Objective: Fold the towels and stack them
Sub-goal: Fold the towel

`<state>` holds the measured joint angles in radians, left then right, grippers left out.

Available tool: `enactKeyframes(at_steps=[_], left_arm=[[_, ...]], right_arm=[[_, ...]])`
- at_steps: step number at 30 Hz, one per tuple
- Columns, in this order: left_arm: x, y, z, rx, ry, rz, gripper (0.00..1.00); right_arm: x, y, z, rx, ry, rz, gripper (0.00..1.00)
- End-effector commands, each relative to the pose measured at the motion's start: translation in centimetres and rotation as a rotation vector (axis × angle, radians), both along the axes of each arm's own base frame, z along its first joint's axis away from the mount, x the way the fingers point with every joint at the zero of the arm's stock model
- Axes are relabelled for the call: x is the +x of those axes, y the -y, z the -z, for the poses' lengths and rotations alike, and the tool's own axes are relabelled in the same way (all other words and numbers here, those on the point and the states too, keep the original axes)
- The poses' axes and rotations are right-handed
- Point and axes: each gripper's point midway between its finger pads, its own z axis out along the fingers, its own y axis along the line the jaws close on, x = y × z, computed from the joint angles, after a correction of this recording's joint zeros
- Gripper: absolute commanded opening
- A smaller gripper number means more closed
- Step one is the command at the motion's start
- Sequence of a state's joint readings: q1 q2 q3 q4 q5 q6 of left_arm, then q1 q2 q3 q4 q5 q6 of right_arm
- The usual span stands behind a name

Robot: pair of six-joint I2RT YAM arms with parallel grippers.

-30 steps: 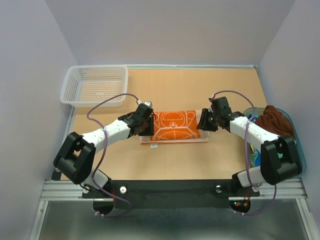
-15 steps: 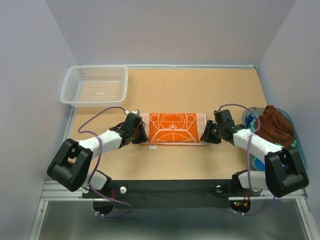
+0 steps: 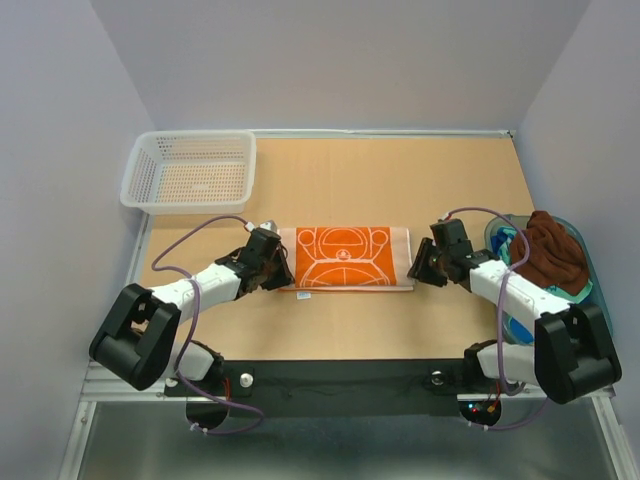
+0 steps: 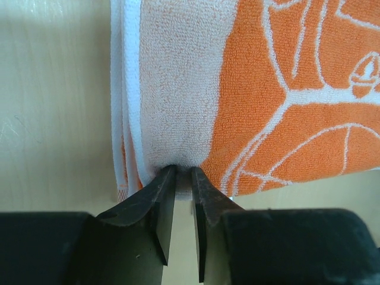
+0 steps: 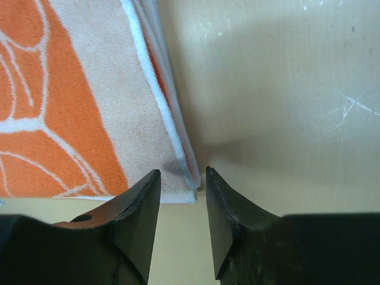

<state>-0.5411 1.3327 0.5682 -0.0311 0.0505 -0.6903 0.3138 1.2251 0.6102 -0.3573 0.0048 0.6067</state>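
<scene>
The orange towel (image 3: 345, 258) lies folded in the middle of the desk (image 3: 400, 180), and this fold looks finished. The left claw (image 4: 182, 173) is clenched on the pale border, while the right claw (image 5: 183, 177) is released, its jaws either side of the corner. The next move is probably letting go and lifting clear — without dragging the layers. A brown towel (image 3: 552, 250) sits in the tub (image 3: 590, 283) at the right. The basket (image 3: 190, 170) is well apart — nothing blocks.

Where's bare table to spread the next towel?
Widest free patch: far table right of the basket, behind the orange towel. Narrower strip between towel and near edge. Crowded: towel's ends, at left pincer and right pincer, and by the tub.
</scene>
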Motion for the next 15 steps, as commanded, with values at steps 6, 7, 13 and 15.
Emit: enactKeyframes(at_steps=[6, 7, 13, 15], left_arm=[[-0.8, -1.1, 0.9, 0.034, -0.025, -0.017, 0.28], [-0.8, -1.1, 0.8, 0.033, -0.024, -0.017, 0.28], [-0.9, -1.1, 1.0, 0.031, -0.025, -0.020, 0.27], [-0.9, -1.3, 1.0, 0.033, -0.024, -0.025, 0.25]], right_arm=[[0.1, 0.2, 1.0, -0.004, -0.006, 0.009, 0.29], [0.2, 0.2, 1.2, -0.004, -0.007, 0.007, 0.29], [0.3, -0.5, 1.2, 0.019, -0.006, -0.030, 0.22], [0.5, -0.6, 0.7, 0.019, 0.010, -0.040, 0.12]])
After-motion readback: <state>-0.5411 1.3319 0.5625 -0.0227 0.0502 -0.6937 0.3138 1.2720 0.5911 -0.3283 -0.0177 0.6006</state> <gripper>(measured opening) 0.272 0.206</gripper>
